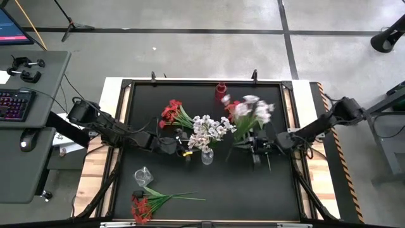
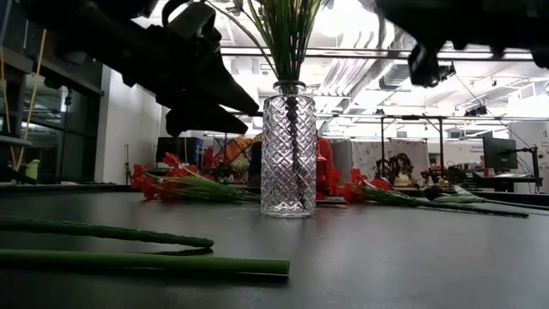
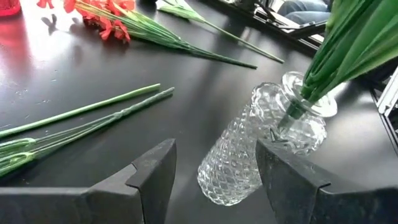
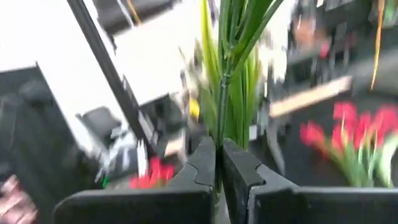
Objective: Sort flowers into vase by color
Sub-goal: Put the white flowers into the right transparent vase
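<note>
A clear cut-glass vase [image 1: 207, 156] stands upright mid-table with white flowers [image 1: 209, 128] in it; their green stems [image 3: 323, 68] enter its neck. My left gripper [image 3: 214, 168] is open just left of it, up near the level of the vase's top without touching. My right gripper [image 4: 219, 162] is to the vase's right, shut on a second bunch with white blooms [image 1: 253, 109]. Red flowers [image 1: 171, 113] lie on the table at the far left, and more red flowers [image 1: 142, 206] lie near the front edge. My right gripper pinches the green stems [image 4: 222, 127] of the white-bloomed bunch between its two shut fingers. The stems rise out from between the fingertips. In the high view the blooms lean toward the table's far side; whether the stem ends touch the table I cannot tell.
A small red vase [image 1: 221, 90] stands at the far edge. A clear glass vase [image 1: 143, 176] lies at the front left beside the red flowers, whose long stems [image 2: 129, 249] stretch across the near table. More green stems [image 2: 446, 202] lie right of the vase.
</note>
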